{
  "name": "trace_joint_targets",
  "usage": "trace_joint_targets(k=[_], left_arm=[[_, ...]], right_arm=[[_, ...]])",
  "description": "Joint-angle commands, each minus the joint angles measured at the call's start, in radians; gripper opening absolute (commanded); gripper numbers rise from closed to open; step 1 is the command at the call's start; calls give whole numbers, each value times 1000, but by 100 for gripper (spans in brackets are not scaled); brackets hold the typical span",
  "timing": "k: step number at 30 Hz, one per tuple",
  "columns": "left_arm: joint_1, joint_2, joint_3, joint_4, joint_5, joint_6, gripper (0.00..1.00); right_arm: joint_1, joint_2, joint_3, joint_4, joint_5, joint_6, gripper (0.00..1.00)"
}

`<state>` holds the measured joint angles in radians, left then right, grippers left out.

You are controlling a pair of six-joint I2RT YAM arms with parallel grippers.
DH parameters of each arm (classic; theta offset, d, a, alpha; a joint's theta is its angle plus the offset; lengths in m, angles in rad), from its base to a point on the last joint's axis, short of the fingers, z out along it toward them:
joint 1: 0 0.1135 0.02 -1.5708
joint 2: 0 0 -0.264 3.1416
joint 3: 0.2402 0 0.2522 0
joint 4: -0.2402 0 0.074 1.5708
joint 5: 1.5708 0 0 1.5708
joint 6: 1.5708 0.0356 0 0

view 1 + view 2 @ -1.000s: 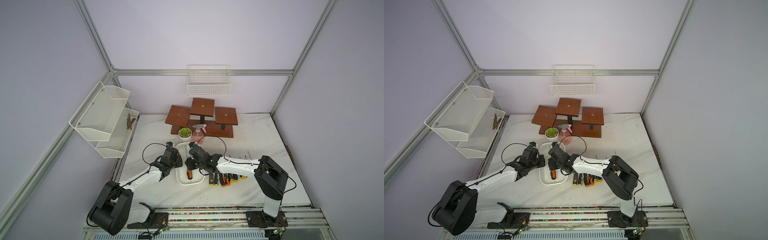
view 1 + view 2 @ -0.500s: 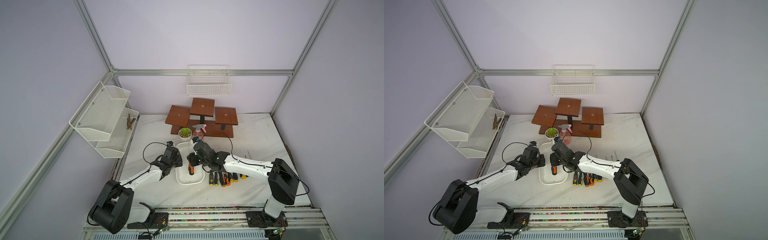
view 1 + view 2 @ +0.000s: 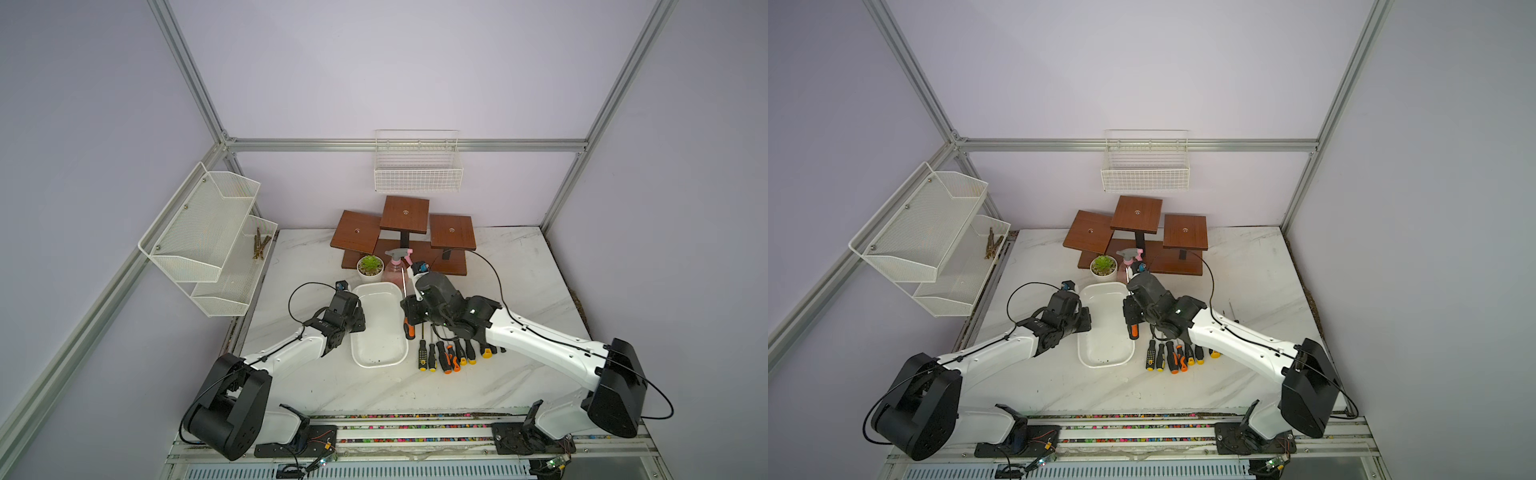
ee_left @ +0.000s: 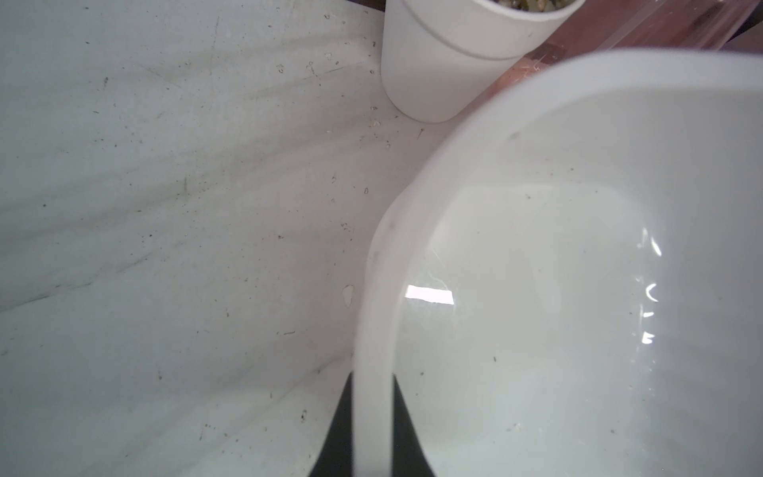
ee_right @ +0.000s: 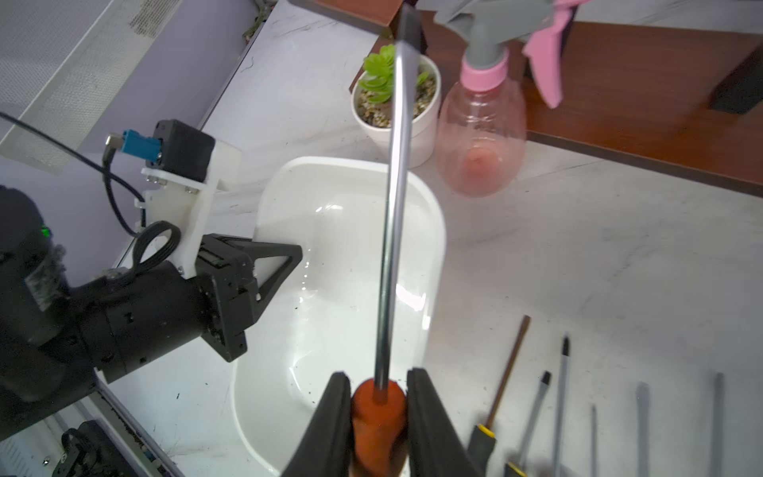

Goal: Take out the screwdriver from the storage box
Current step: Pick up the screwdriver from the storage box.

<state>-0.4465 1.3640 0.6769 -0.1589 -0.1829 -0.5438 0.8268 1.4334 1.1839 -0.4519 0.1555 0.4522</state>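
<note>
The storage box (image 3: 376,285) (image 3: 1102,285) is a shallow white tub at the table's middle, with nothing in it but dark specks. My left gripper (image 4: 372,376) (image 3: 360,321) is shut on the box's left rim (image 4: 373,330). My right gripper (image 5: 378,373) (image 3: 409,318) (image 3: 1133,318) is shut on the orange handle of a screwdriver (image 5: 391,214) (image 3: 409,330) (image 3: 1133,331). The screwdriver hangs over the box's right rim (image 5: 437,256), off the floor of the box. Its long steel shaft points toward the back of the table.
Several screwdrivers (image 3: 446,357) (image 3: 1173,357) (image 5: 557,392) lie in a row just right of the box. Behind the box stand a potted succulent (image 3: 370,266), a pink spray bottle (image 3: 395,268) and a wooden stand (image 3: 405,232). Mesh shelves (image 3: 208,237) hang on the left wall.
My right gripper has carried the orange-handled screwdriver from inside the box to the right, to over its right rim. The left arm has stayed on the rim.
</note>
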Motion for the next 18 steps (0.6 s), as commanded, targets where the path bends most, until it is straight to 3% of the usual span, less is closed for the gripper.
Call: trace_joint_targets(k=[1,18], left_arm=[[-1,9,24,27,-12,31,0],[0,27,7,53,7,62,0]], right_arm=[[-68,-54,-38,-107,33,-62,0],[-509,-10,-35,-241,50,-304,0]])
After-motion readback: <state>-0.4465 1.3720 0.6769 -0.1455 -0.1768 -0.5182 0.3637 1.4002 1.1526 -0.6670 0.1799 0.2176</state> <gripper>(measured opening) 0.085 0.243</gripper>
